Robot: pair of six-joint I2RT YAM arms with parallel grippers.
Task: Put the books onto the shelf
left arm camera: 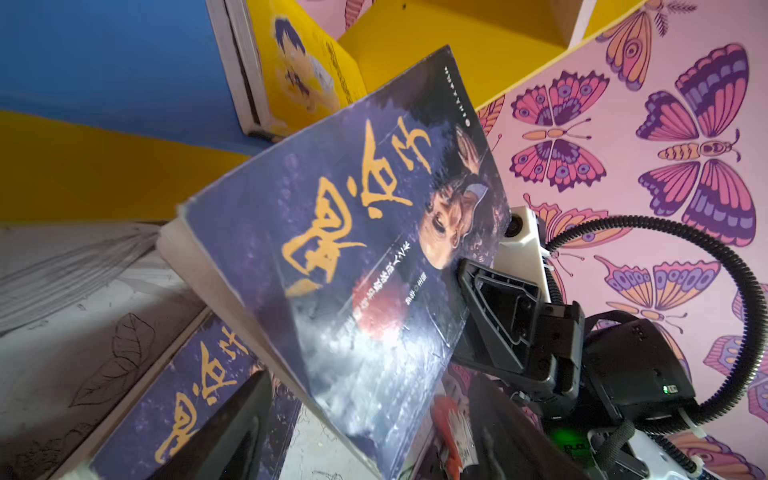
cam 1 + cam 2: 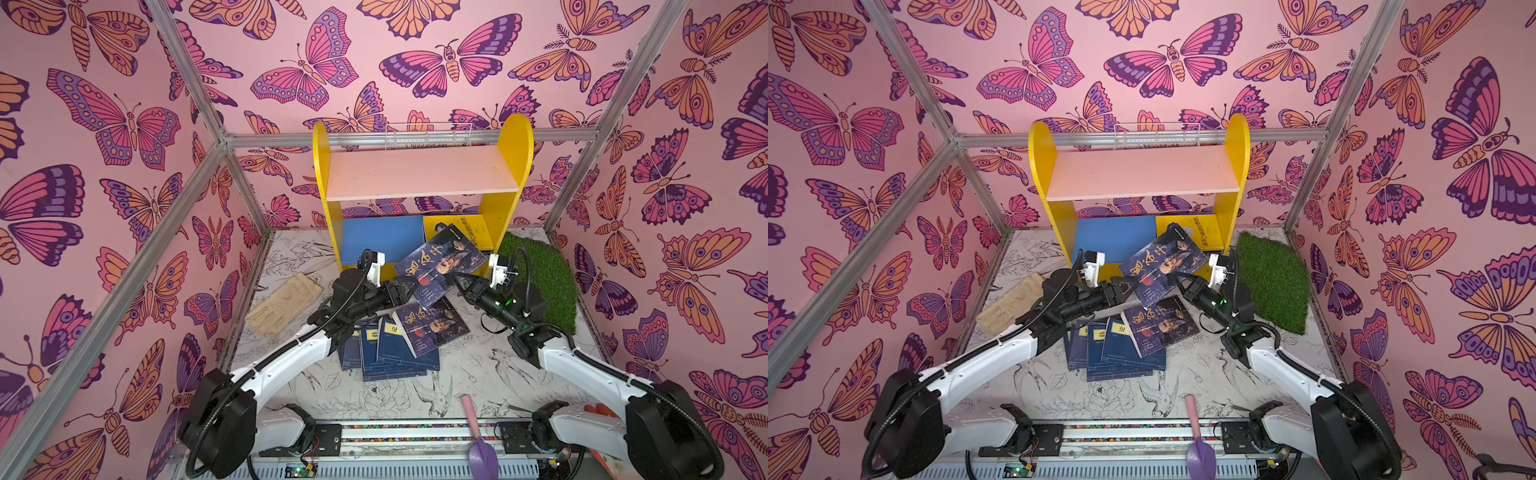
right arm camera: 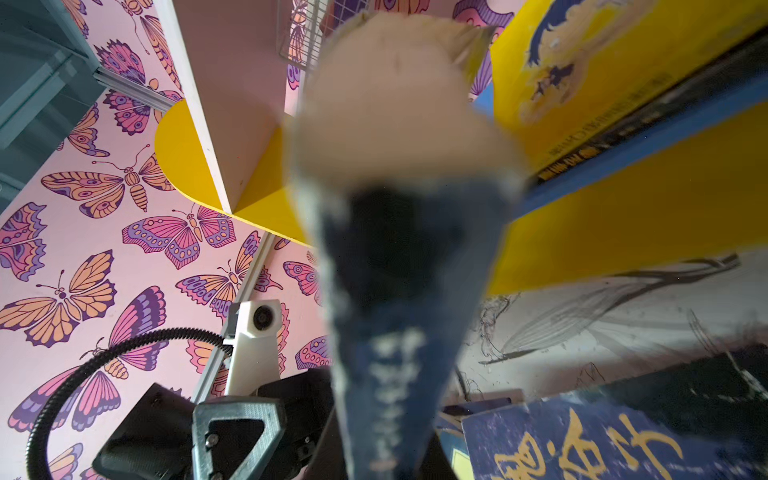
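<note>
Sketch-printed tabletop [image 2: 478, 374], butterfly walls [image 2: 374, 62]; right hand [image 2: 458, 281] grips book [image 2: 440, 262], left hand [image 2: 404, 291] spread wide.

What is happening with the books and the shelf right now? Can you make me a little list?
held book: dark-blue portrait cover, tilted in the air before the shelf
right jaws: shut on its edge
left jaws: open, beside its opposite edge
on the shelf: a yellow book on top of a dark-spined one, on the lower blue board
on the table: pile of navy books, another portrait book on top
other things: beige glove, green grass mat, purple trowel
</note>
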